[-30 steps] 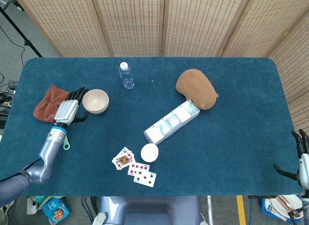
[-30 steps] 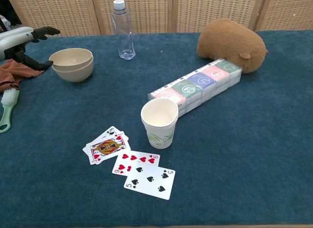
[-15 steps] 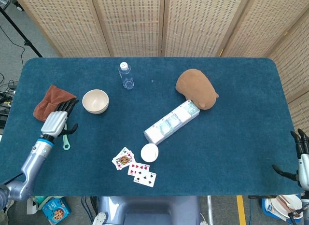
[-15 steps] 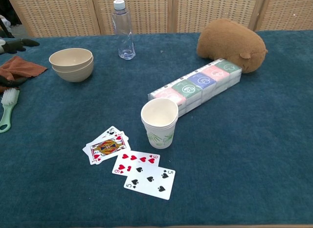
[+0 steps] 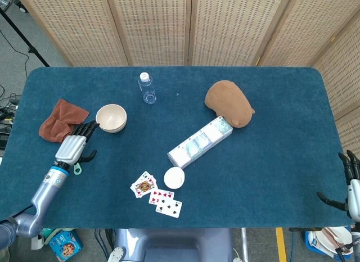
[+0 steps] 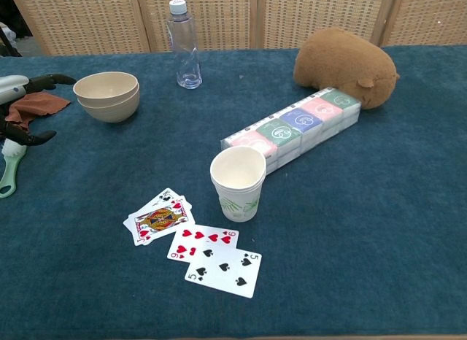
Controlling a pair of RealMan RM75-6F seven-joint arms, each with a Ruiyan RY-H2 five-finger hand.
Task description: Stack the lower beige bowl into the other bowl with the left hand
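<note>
Two beige bowls (image 5: 111, 117) (image 6: 107, 95) sit nested one inside the other at the table's left side. My left hand (image 5: 75, 144) (image 6: 20, 106) hovers open a little to the near left of the stack, fingers spread and pointing toward it, touching nothing. My right hand (image 5: 350, 186) hangs open off the table's right edge, holding nothing; the chest view does not show it.
A brown cloth (image 5: 60, 119) and a green-handled brush (image 6: 9, 168) lie by the left hand. A water bottle (image 5: 147, 88), brown plush toy (image 5: 228, 103), long pack of tissues, paper cup (image 6: 238, 182) and playing cards (image 5: 157, 195) occupy the middle.
The left hand drew back from the bowls toward the near left edge, then came slightly back toward them. The stacked bowls stayed put.
</note>
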